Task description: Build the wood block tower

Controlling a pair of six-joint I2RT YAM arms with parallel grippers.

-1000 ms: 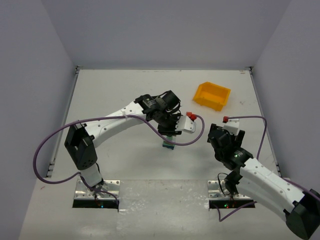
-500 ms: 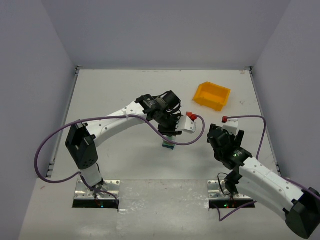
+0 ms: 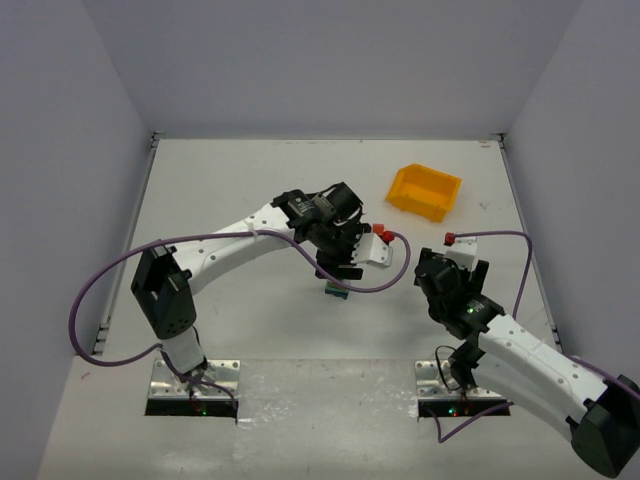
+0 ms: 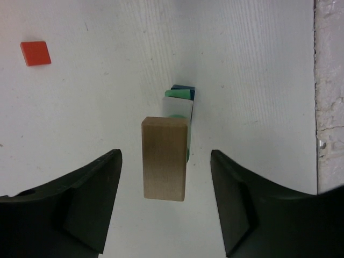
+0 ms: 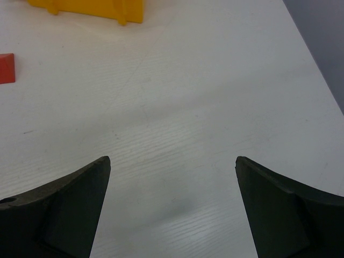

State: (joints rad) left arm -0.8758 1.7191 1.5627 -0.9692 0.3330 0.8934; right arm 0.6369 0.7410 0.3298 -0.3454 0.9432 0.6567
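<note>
While I hang over it, white table (image 3: 220, 200) carries all. Yellow bin (image 3: 424, 192) far right, well apart from stack. My left gripper (image 4: 165, 157) directly above wood block tower (image 4: 180, 102), jaws spread wide, gap each side of tan block (image 4: 164, 165). My right gripper (image 5: 172, 161) low over bare tabletop, jaws wide, holding nothing. Tower mid-table: blue lowest visible, then green, pale, tan on top. Red block (image 4: 35, 53) flat, apart from tower.

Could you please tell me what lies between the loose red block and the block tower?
Nothing: in the left wrist view, only bare white table separates the red block from the block tower.
</note>
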